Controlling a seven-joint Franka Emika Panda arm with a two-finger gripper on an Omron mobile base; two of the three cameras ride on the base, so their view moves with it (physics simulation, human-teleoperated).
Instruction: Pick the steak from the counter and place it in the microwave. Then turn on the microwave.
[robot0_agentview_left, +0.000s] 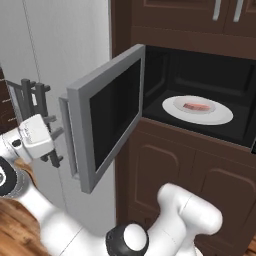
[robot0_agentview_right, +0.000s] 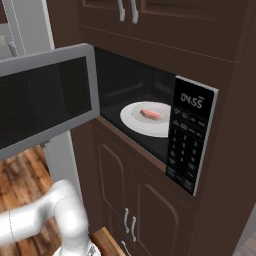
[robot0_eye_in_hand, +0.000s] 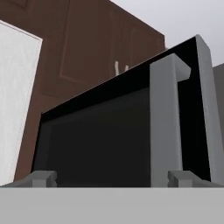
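The steak (robot0_agentview_left: 196, 106) (robot0_agentview_right: 151, 114), a small pinkish-red slab, lies on a round white plate (robot0_agentview_left: 220, 116) (robot0_agentview_right: 136, 122) inside the microwave (robot0_agentview_left: 200, 75) (robot0_agentview_right: 192, 135). Its door (robot0_agentview_left: 107, 117) (robot0_agentview_right: 45, 95) (robot0_eye_in_hand: 100, 144) stands swung out to the left. My gripper (robot0_agentview_left: 56, 141) (robot0_eye_in_hand: 113, 179) is open and empty, at the outer face of the door beside the grey handle (robot0_agentview_left: 66, 137) (robot0_eye_in_hand: 164, 127). The fingertips (robot0_eye_in_hand: 41, 178) straddle the dark glass without touching it. The counter is out of view.
Dark brown cabinets (robot0_agentview_left: 165, 170) (robot0_agentview_right: 145, 205) surround the microwave above and below. A pale grey wall panel (robot0_agentview_left: 60, 45) stands left of the door. The keypad and display (robot0_agentview_right: 187, 145) sit on the microwave's right side. Wood floor (robot0_agentview_right: 20, 170) lies below.
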